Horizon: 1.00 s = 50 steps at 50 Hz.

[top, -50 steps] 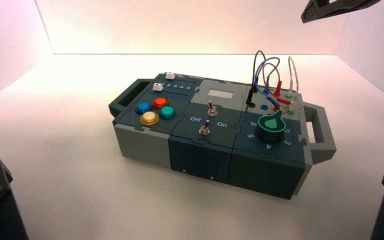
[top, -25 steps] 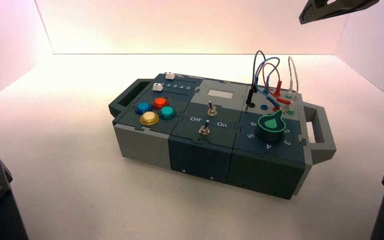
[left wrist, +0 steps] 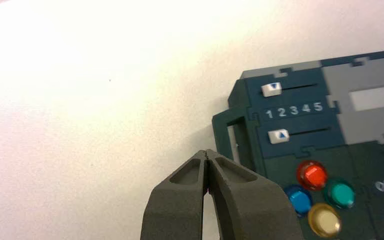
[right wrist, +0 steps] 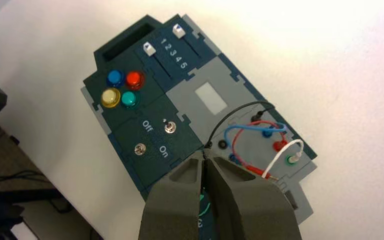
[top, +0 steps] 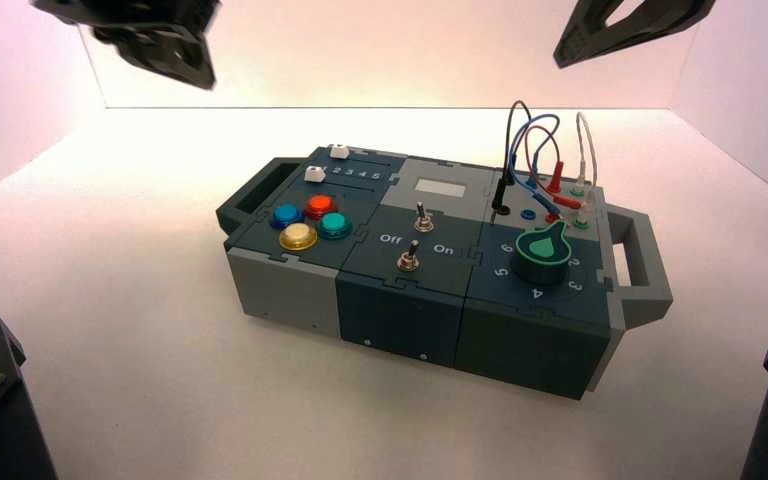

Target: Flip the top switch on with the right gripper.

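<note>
High view: the right gripper (top: 628,25), cut off at the frame's top, hangs above the box's (top: 400,300) far right corner, fingertips pressed together; the top switch (top: 422,217) stands mid-box, untouched.

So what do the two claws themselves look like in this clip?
Both are matte dark grey to black plastic. In each wrist view, the left claw and right claw show two long tapered fingers with recessed panels, forming a pointed wedge. No cables or markings show on either.
</note>
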Motion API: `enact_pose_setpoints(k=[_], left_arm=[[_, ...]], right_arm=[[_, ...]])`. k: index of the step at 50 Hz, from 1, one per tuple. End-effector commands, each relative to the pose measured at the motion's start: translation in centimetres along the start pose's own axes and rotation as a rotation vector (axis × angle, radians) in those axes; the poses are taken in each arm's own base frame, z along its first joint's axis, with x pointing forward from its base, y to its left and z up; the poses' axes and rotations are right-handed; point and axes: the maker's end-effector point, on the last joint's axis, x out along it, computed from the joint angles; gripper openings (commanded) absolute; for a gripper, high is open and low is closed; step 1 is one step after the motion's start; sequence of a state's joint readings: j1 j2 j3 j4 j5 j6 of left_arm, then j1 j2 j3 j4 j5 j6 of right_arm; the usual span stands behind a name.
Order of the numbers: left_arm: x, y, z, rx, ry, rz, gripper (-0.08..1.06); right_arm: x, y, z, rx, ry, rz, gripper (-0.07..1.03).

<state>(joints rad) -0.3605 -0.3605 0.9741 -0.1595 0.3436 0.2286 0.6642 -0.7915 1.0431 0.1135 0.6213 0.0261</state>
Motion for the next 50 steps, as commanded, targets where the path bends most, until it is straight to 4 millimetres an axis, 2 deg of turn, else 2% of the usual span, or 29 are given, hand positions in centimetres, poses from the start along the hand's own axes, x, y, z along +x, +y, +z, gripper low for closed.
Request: enact_pose_setpoints(k=[1, 9, 19, 28, 35, 42, 50], left_arm=[[1.8, -0.2, 1.2, 0.007, 0.038, -0.012, -0.03], [4.1, -2.2, 0.2, 0.052, 0.15, -0.058, -0.03], [5.1, -5.6, -0.5, 0.139, 0.209, -0.116, -0.03], [5.9, -5.6, -1.4, 0.151, 0.252, -0.115, -0.03], [6.5, -5.5, -1.9, 0.161, 0.281, -0.115, -0.03], [7.3, -5.5, -1.9, 0.174, 0.301, -0.112, -0.03], [8.5, -5.4, -2.6, 0.19, 0.344, -0.11, -0.03]], right_arm=[[-0.4, 0.4, 1.5, 0.0, -0.025, 0.01, -0.03], [-0.1, 0.4, 1.6, 0.002, -0.013, 0.01, -0.02], [0.2, 0.4, 1.7, 0.003, 0.001, 0.009, -0.02], [0.7, 0.7, 2.0, -0.001, 0.022, 0.012, -0.02], [1.2, 2.2, 2.6, -0.043, 0.043, 0.045, -0.02], [2.2, 3.3, 3.2, -0.067, 0.078, 0.063, -0.02], [3.8, 3.6, 3.3, -0.074, 0.134, 0.06, -0.02]])
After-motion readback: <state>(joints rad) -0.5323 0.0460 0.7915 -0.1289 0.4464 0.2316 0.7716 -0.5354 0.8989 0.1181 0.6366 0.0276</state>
